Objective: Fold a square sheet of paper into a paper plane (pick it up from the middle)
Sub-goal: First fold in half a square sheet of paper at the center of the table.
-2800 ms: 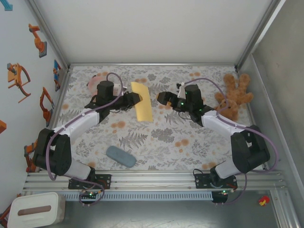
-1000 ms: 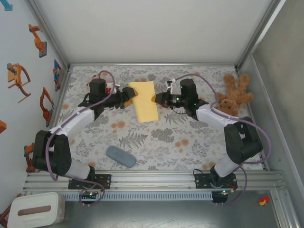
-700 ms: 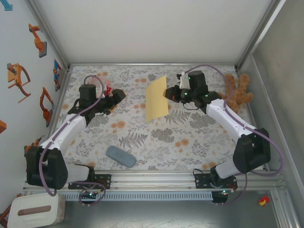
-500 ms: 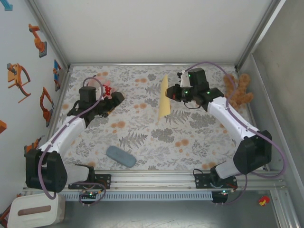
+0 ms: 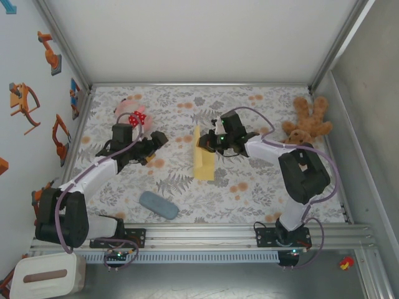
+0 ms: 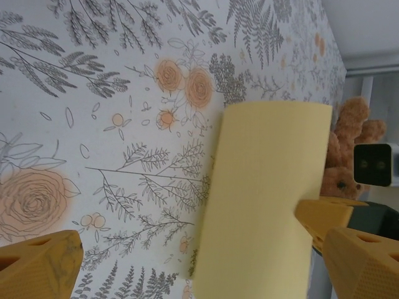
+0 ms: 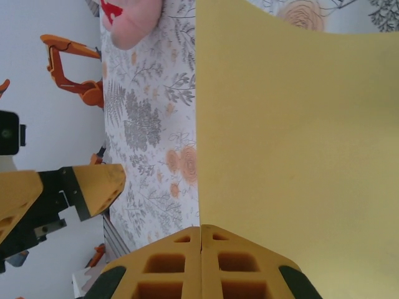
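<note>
while the right gripper (image 5: 201,144) is clenched on one edge of the square sheet of paper (image 5: 204,165), holding it up on edge near the middle of the flowered table (image 5: 249,187), i cannot tell if the sheet's lower edge touches the cloth. its lower end is cut off in the left wrist view, where it half hides the brown teddy bear (image 6: 352,134). the left gripper (image 5: 154,141) is spread wide, released, near the sheet but apart. a white box (image 5: 47,274) is cropped, its contents unseen.
</note>
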Tool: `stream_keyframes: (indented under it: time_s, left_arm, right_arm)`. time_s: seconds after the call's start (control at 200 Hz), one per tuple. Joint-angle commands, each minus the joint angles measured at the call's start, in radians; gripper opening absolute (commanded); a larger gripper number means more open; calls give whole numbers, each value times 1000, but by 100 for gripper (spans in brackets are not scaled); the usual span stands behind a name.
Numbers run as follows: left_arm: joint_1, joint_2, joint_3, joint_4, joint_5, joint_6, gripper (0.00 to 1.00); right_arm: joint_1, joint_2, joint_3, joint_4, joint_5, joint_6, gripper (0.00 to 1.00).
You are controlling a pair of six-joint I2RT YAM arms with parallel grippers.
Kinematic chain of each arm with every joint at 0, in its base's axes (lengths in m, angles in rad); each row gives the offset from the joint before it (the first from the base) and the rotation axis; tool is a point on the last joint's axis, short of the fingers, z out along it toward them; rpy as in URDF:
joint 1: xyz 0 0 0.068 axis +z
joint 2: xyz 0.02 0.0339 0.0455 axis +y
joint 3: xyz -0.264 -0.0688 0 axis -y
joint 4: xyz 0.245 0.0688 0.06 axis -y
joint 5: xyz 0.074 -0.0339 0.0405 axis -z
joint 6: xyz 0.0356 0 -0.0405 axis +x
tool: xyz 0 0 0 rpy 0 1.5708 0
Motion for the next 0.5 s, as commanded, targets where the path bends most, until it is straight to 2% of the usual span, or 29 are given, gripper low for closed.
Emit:
stream_keyframes:
  time_s: [0.0, 0.195, 0.496]
  left_arm:
    - [-46, 37, 6, 21, 2, -16, 96]
    - [-147, 167, 71, 25, -11, -34, 81]
    - [-269, 338, 208, -35, -90, -20, 71]
  right_arm:
    - [-6, 15, -44, 156, -12, 50, 0]
    - [-27, 65, -104, 204, 6, 34, 0]
    - [-37, 108, -104, 144, 38, -47, 0]
